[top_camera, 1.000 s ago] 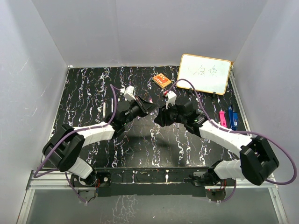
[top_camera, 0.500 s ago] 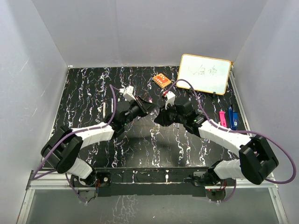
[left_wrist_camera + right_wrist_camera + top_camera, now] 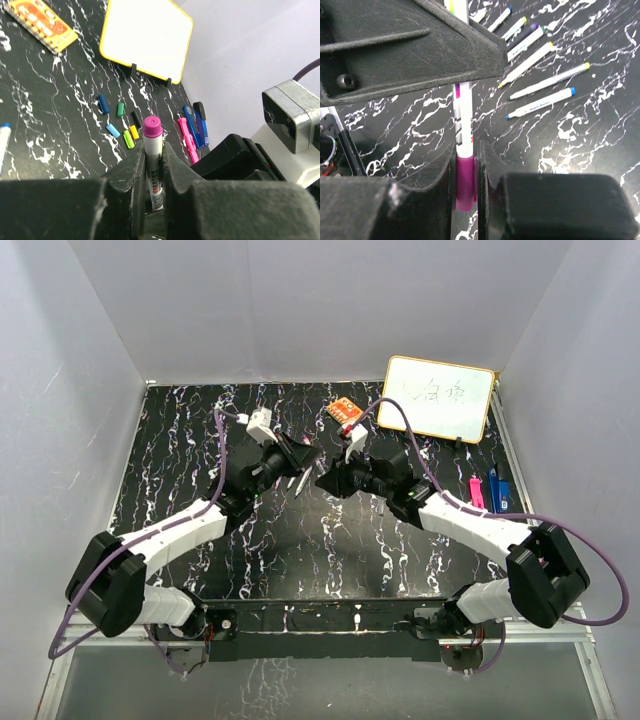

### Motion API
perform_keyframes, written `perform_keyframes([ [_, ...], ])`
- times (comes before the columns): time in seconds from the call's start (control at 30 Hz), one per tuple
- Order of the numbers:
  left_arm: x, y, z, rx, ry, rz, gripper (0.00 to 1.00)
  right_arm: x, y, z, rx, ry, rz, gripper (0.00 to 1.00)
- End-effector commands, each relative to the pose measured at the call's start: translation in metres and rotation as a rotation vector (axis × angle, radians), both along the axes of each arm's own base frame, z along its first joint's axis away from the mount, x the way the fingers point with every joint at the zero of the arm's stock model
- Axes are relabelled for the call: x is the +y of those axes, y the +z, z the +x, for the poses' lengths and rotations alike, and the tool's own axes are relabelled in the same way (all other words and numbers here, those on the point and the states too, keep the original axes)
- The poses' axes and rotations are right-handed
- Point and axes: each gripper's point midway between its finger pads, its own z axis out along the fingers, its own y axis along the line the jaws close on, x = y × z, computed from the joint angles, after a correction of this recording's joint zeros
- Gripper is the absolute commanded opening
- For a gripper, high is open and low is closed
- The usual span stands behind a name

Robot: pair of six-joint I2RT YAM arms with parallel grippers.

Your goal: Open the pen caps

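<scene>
purple cap [image 3: 465,185] sits pinched in the right tool [image 3: 466,167]; the left tool [image 3: 151,155] clamps the white marker barrel [image 3: 154,172]. left arm [image 3: 190,525] and right arm [image 3: 460,520] stretch inward, tools meeting above the tabletop [image 3: 180,440]. the cap looks seated on the barrel, perhaps. loose caps [image 3: 134,132] lie near the whiteboard [image 3: 147,35].

The bench [image 3: 180,440] is black with white marble-like veining. A magenta plastic pen cap [image 3: 152,126] tops a white marker barrel [image 3: 154,175]. Loose on the bench lie a dark blue cap [image 3: 103,103], green cap [image 3: 120,109], black cap [image 3: 136,118], light blue cap [image 3: 113,131], yellow cap [image 3: 134,132] and lime cap [image 3: 128,139]. The rectangular block [image 3: 40,24] is orange, the whiteboard [image 3: 147,37] yellow-rimmed, and the 2 desk tools are a pink utility knife and a blue stapler [image 3: 190,117].
</scene>
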Motion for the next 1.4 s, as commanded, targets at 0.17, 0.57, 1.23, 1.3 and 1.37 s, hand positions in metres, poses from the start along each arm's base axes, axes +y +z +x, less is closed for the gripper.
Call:
perform_keyframes([
  [0.17, 0.155, 0.063, 0.097, -0.217, 0.552, 0.207, 0.00, -0.033, -0.033, -0.012, 0.097, -0.059, -0.134, 0.00],
  [0.57, 0.150, 0.060, 0.104, -0.109, 0.423, 0.249, 0.00, -0.064, -0.032, 0.019, 0.075, -0.305, -0.212, 0.00],
  [1.23, 0.091, -0.030, 0.018, 0.270, -0.061, 0.308, 0.00, -0.096, -0.126, 0.069, 0.307, -0.562, -0.456, 0.00],
  [1.3, 0.087, -0.038, 0.014, 0.291, -0.072, 0.319, 0.00, -0.097, -0.131, 0.069, 0.322, -0.565, -0.468, 0.00],
  [1.37, 0.079, -0.050, 0.012, 0.323, -0.093, 0.339, 0.00, -0.099, -0.134, 0.069, 0.335, -0.571, -0.479, 0.00],
])
